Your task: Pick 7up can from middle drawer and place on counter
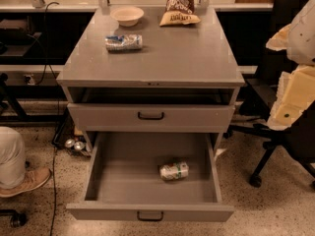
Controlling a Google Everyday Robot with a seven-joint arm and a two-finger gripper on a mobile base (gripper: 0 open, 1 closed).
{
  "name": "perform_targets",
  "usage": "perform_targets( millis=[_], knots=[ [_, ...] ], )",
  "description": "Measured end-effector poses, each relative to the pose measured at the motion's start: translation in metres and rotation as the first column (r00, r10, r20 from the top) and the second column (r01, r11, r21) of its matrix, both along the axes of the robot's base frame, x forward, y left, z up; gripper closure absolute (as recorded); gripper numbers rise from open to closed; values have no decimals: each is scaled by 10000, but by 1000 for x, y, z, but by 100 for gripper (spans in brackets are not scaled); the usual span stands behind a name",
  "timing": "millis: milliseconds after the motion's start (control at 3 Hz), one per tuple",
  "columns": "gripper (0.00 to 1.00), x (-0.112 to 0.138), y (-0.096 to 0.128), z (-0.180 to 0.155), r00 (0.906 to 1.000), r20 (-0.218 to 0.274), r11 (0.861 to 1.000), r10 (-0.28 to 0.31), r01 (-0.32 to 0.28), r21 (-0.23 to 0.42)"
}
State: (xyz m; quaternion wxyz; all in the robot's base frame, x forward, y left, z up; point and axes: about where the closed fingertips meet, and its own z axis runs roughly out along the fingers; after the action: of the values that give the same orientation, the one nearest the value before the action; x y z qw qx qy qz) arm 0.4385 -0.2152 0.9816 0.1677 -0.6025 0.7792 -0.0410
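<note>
The 7up can (173, 171), whitish with green markings, lies on its side in the open middle drawer (150, 211), right of the middle of its floor. The drawer is pulled fully out below a shut drawer (150, 116). The counter (187, 58) is the flat grey top of the cabinet. My gripper (285, 113) hangs on the pale arm at the right edge, well right of the cabinet and higher than the can. It holds nothing that I can see.
On the counter lie a blue-and-silver can (123, 42) on its side, a small bowl (127, 14) and a chip bag (180, 4) at the back. A black office chair (268, 151) stands right of the cabinet. A person's shoe (24, 181) is at the left.
</note>
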Motion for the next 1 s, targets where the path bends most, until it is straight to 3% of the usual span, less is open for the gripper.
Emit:
perform_targets(
  millis=[333,667,1000],
  knots=[
    [0,0,1,-1,10000,16,10000,9,-9,26],
    [0,-5,7,-35,9990,-410,9996,203,-195,201],
    [0,-14,26,-104,9909,-1124,9937,740,-637,923]
  ],
)
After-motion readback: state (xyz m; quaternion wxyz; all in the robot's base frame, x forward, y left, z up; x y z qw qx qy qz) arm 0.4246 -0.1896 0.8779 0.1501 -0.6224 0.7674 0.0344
